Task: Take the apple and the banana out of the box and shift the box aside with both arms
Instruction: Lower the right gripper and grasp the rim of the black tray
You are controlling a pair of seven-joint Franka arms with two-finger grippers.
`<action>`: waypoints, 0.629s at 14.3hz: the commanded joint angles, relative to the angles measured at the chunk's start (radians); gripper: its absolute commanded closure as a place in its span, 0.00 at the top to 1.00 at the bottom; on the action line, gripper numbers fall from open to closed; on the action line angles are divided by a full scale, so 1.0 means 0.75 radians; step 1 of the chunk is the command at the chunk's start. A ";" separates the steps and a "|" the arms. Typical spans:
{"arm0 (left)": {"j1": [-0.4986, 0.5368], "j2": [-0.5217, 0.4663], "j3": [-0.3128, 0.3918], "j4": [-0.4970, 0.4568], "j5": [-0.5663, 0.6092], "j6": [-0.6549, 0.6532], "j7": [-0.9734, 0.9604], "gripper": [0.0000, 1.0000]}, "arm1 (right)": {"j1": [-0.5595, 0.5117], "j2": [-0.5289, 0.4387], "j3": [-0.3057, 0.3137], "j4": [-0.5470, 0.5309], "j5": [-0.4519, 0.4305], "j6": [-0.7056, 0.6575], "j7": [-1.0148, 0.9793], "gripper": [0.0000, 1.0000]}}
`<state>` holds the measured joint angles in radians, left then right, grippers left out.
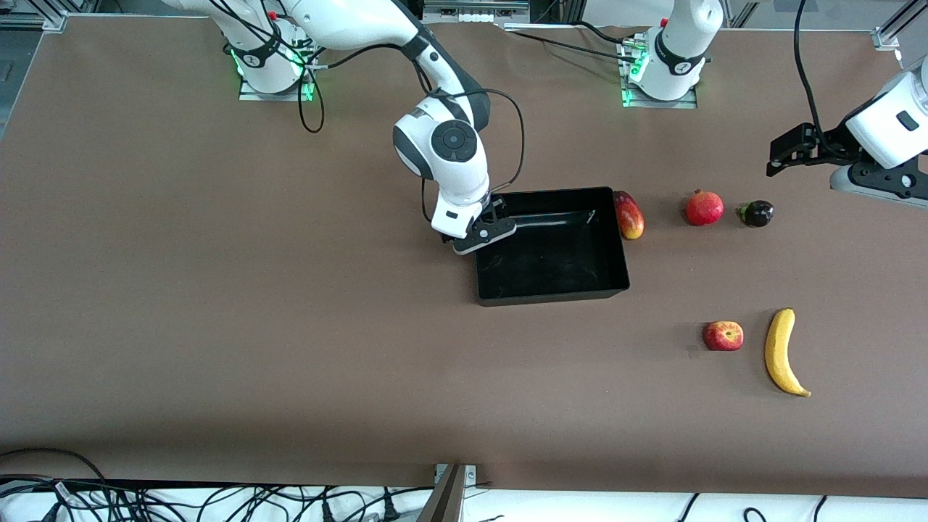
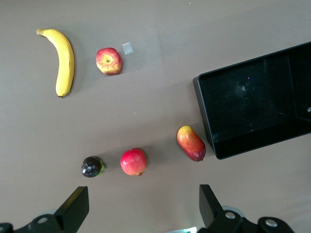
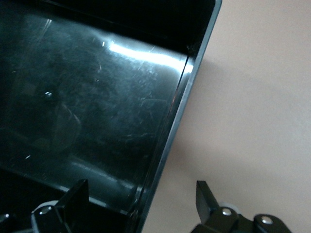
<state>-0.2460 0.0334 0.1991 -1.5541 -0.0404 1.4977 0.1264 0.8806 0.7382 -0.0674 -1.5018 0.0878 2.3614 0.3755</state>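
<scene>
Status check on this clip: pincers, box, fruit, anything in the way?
Right pincer open, straddling box wall. Left pincer open, over the table's left-arm end. Apple, banana untouched. Mango close beside box.

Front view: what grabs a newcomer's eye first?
The right gripper straddling one wall of the black tray at mid-table, fingers open. Next, the banana and apple side by side toward the left arm's end, nearer the camera than the tray. The left gripper waits open above that end.
</scene>
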 commanded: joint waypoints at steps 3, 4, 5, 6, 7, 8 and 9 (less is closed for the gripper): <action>0.052 -0.036 -0.094 -0.018 0.027 -0.001 -0.097 1.00 | 0.012 0.065 -0.018 0.043 -0.056 0.046 0.021 0.37; 0.054 -0.034 -0.108 -0.018 0.027 -0.001 -0.105 1.00 | 0.010 0.065 -0.018 0.043 -0.054 0.046 0.021 0.17; 0.088 -0.032 -0.136 -0.014 0.027 -0.001 -0.121 1.00 | 0.004 0.061 -0.018 0.043 -0.050 0.040 0.019 0.00; 0.127 -0.028 -0.175 -0.002 0.027 -0.001 -0.122 1.00 | 0.002 0.057 -0.018 0.043 -0.046 0.038 0.021 0.00; 0.126 -0.024 -0.175 0.008 0.027 -0.011 -0.122 1.00 | -0.002 0.051 -0.018 0.043 -0.045 0.036 0.021 0.00; 0.121 -0.012 -0.173 0.016 0.023 -0.031 -0.122 1.00 | -0.006 0.045 -0.018 0.043 -0.043 0.034 0.019 0.00; 0.121 0.000 -0.163 0.047 0.025 -0.050 -0.120 1.00 | -0.014 0.034 -0.021 0.043 -0.039 0.028 0.017 0.00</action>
<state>-0.1677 0.0291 0.0879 -1.5508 -0.0403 1.4933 0.0475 0.8782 0.7751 -0.0802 -1.4819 0.0612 2.3971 0.3770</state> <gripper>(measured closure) 0.000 0.859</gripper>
